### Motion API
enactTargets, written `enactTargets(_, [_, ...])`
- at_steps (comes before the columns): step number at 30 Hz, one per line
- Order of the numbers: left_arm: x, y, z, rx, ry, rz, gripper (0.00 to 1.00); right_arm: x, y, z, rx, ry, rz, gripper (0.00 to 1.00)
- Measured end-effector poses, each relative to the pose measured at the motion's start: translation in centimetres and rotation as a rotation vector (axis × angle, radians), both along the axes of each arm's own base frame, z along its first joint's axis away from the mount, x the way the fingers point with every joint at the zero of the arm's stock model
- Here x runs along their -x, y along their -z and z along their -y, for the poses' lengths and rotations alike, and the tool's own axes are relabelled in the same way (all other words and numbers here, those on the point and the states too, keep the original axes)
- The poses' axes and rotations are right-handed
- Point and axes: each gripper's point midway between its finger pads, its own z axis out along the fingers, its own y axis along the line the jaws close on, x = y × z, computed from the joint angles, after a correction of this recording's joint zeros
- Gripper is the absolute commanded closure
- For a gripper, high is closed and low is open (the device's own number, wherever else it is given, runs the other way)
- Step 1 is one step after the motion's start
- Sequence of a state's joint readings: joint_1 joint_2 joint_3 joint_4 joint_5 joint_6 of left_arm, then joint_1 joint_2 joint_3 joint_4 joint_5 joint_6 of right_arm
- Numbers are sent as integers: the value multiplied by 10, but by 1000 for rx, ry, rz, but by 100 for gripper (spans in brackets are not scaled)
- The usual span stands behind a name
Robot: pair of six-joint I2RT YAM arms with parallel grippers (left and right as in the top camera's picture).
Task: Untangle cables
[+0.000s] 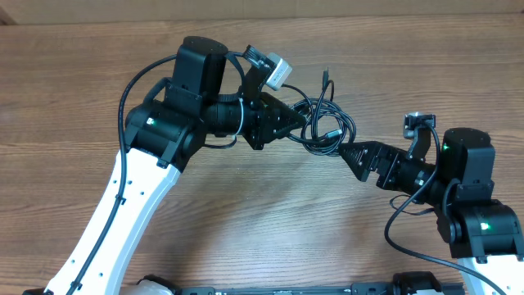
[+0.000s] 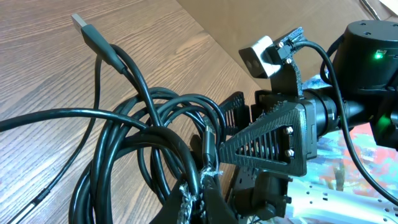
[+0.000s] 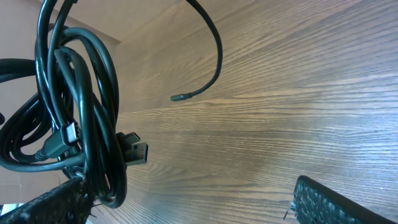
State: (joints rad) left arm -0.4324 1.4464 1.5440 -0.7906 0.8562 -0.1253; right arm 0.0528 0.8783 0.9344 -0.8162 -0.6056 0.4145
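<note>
The cables (image 1: 327, 123) are a knotted bundle of thin black cords hanging high above the wooden table, between my two grippers. My left gripper (image 1: 300, 124) is at the bundle's left side. In the left wrist view its fingers (image 2: 200, 196) are shut on one strand of the cables (image 2: 143, 130), and a USB plug (image 2: 84, 25) sticks up at the far end. My right gripper (image 1: 348, 153) is at the bundle's lower right and stands open (image 3: 186, 205). The cables (image 3: 81, 93) hang by its left finger, with a plug (image 3: 134, 152) beside it. Nothing is pinched between the right fingers.
The wooden table (image 1: 270, 221) lies under both arms. A loose cord end (image 3: 180, 97) hangs free over the wood. The right arm's finger (image 2: 273, 140) and its camera (image 2: 264, 56) sit close behind the bundle in the left wrist view.
</note>
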Motion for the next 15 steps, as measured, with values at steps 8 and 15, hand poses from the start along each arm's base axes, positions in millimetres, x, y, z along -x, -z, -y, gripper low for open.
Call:
enactTargets(8, [7,-2,9,6,31,14,96,0,0,0,1,1,0,0])
enactTargets(15, [17,-10,27,31,83,56,96,0,9,5,27,29,-34,0])
